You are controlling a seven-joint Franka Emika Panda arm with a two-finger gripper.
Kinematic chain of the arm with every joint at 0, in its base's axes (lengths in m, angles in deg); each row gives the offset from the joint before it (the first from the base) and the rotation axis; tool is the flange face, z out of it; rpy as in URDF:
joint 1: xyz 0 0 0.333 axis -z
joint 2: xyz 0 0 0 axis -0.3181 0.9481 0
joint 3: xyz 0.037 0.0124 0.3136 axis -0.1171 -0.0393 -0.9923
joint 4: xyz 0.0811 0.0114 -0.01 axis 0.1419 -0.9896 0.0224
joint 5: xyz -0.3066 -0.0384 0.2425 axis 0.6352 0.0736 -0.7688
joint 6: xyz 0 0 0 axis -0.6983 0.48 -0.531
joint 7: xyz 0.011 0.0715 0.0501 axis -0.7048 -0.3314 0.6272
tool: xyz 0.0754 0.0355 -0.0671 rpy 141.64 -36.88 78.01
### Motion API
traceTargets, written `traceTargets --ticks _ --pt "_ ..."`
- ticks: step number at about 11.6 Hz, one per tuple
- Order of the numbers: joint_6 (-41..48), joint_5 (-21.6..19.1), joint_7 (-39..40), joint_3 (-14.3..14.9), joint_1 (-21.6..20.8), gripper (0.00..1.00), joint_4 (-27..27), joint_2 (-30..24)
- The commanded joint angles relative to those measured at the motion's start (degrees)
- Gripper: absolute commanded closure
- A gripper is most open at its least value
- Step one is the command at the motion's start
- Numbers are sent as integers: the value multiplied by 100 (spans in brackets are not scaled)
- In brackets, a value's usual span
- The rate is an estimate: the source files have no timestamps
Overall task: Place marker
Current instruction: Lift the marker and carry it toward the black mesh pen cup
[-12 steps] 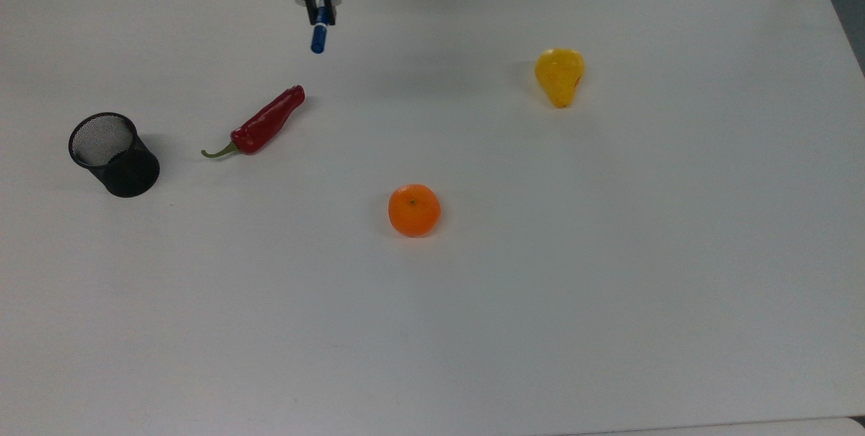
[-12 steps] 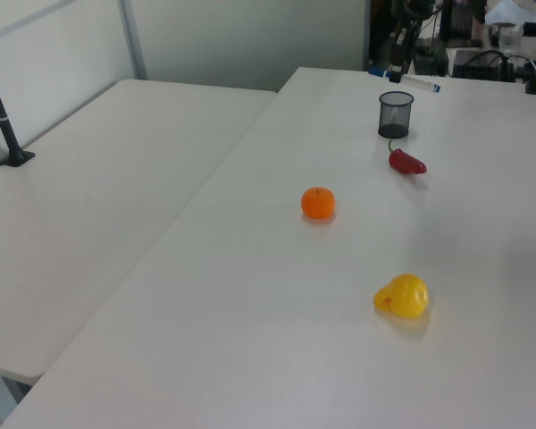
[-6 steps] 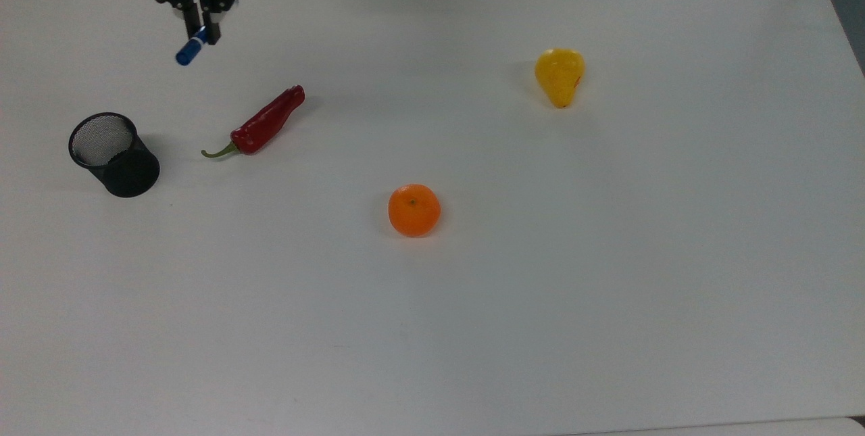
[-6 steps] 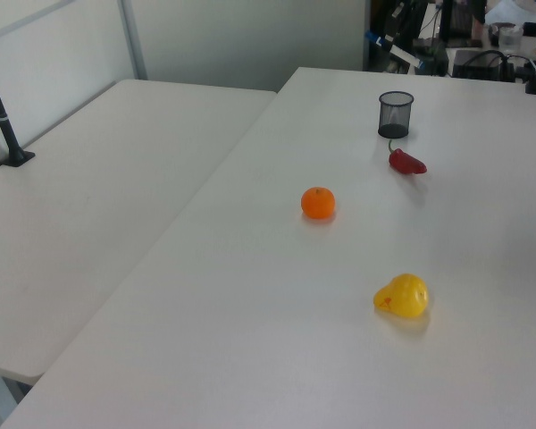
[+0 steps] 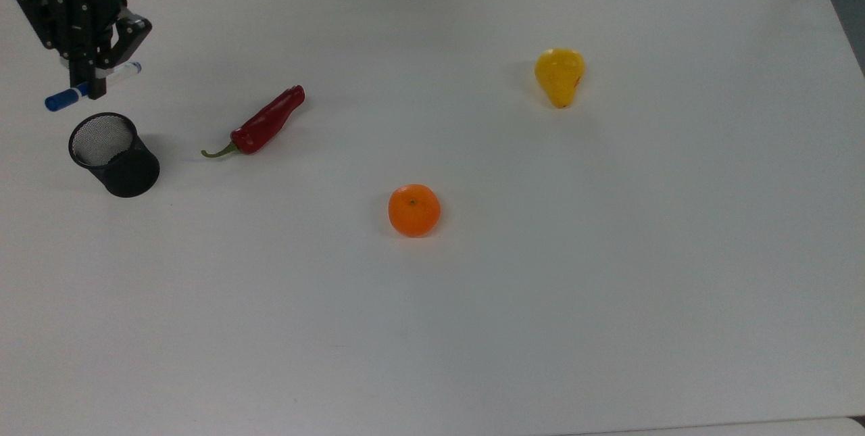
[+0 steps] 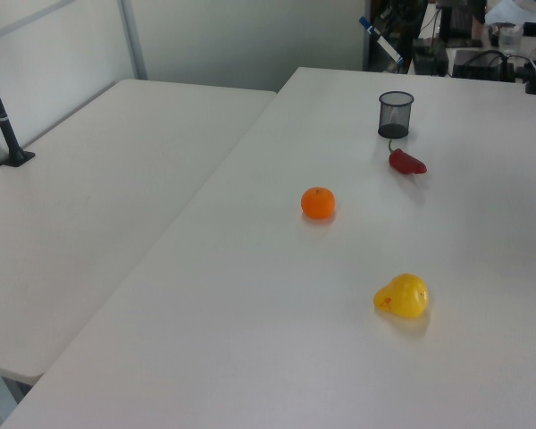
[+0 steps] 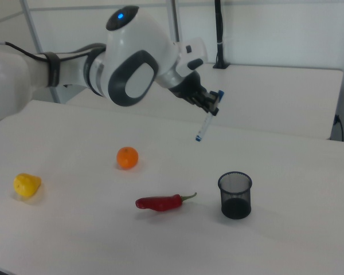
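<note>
The tabletop [image 5: 473, 328] carried the mesh cup [image 5: 113, 154], unfilled. At its 11 o'clock in the top view, the end effector [image 5: 86, 81] hung clamped on the marker [image 5: 61, 99], tilted aloft; insertion apparently remained.

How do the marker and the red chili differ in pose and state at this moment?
The marker hangs tilted in the air, clamped in the gripper; the red chili lies flat on the table, untouched. The marker is slim, white with blue ends; the chili is thicker, red, green-stemmed. Both are elongated.
</note>
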Motion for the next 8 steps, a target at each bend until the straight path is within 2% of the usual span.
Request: traceTargets --ticks 1,8 --pt "-729 -116 152 8 207 100 -122 247" --pt "-1486 -89 161 8 436 100 -350 730"
